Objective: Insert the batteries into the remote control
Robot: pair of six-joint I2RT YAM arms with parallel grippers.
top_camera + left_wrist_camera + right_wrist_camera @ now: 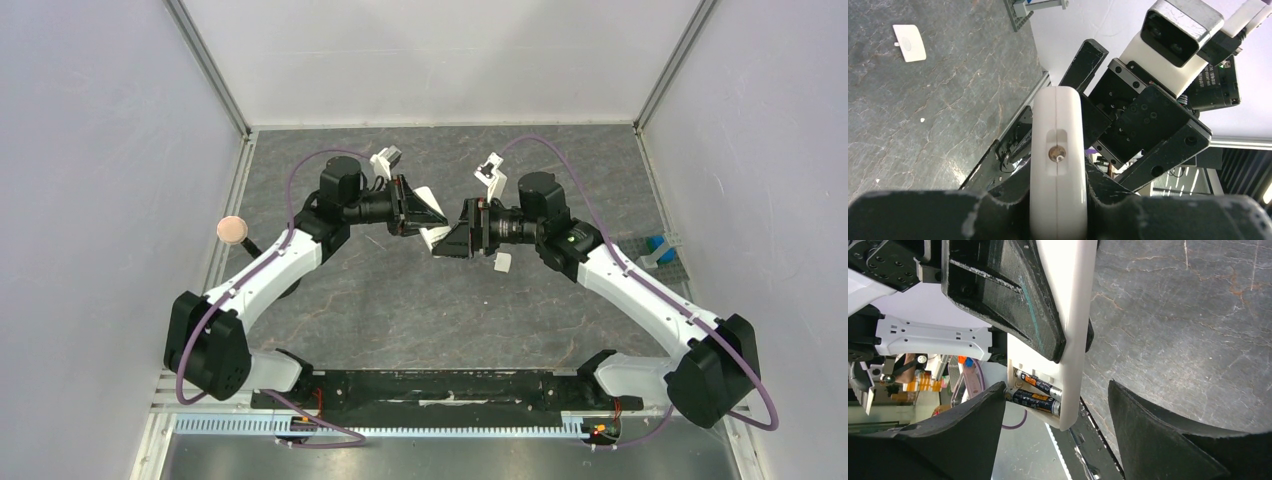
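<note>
Remote control (pixel 1074 315) with batteries (pixel 1037 392) in left gripper (pixel 438 215); white cover (pixel 909 43) well apart.

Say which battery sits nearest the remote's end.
The lower battery in the right wrist view, beside the remote control's end wall; the other battery lies further in.

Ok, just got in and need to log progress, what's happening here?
The left claw is gripping the remote, held up off the table. Two batteries sit in its open compartment. The right claw is open, its fingers either side of that end. The white cover lies on the table.
</note>
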